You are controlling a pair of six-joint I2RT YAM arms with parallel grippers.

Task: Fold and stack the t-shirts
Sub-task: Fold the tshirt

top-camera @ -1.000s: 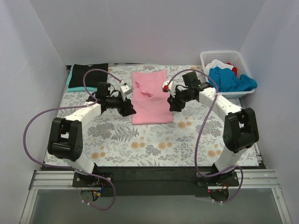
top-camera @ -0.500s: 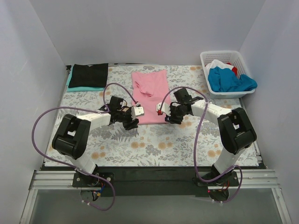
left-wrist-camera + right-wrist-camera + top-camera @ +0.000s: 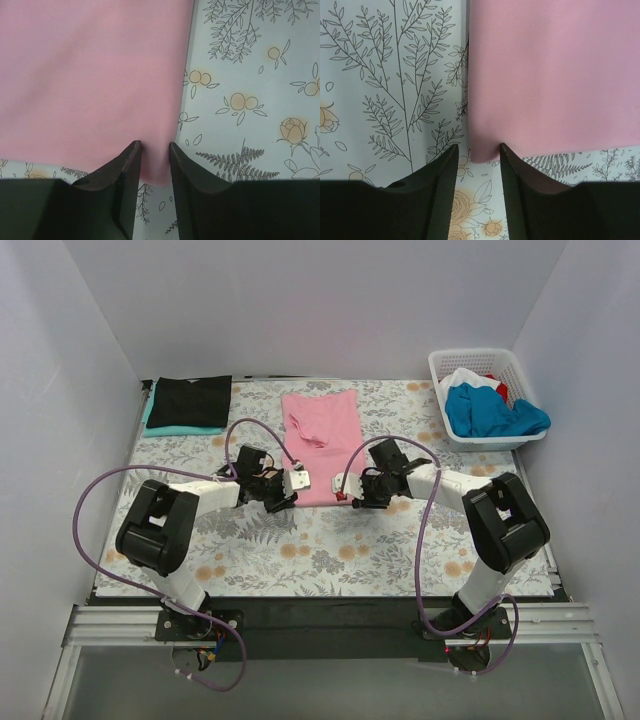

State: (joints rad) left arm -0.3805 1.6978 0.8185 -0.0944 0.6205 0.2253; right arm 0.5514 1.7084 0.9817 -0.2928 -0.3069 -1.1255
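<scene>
The pink t-shirt lies flat mid-table, folded into a long strip. My left gripper is low at its near left corner. In the left wrist view the gripper is open and its two fingers straddle the pink corner. My right gripper is low at the near right corner. In the right wrist view it is open around the pink corner, with tablecloth showing beside the cloth. A folded black t-shirt lies on a teal one at the back left.
A white lattice basket at the back right holds a blue t-shirt, a white one and a red one. The floral tablecloth covers the table. White walls close in the left, back and right sides.
Both grippers have moved from the pink t-shirt's sides toward me and down to its near corners. The t-shirt has not moved.
</scene>
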